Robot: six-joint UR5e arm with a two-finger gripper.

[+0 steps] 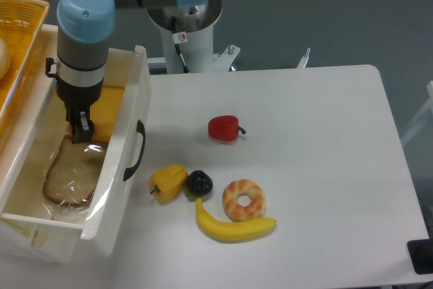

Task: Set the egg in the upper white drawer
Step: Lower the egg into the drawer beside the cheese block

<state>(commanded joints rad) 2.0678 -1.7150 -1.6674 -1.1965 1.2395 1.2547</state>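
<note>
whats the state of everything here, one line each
upper white drawer: pulled open, bread and a yellow slice inside
gripper: lowered into the drawer, jaws hard to read
egg: only a sliver shows beside the gripper, inside the drawer
yellow basket: sits left of the drawer
red pepper: lying on the table

No words, brands or numbers can be read anywhere in the frame. The only sign is a small round prohibition sticker (180,37), a red ring with a slash on white, on the white robot pedestal (193,49) in the upper middle of the frame; the symbol inside it is too small to make out.
</note>
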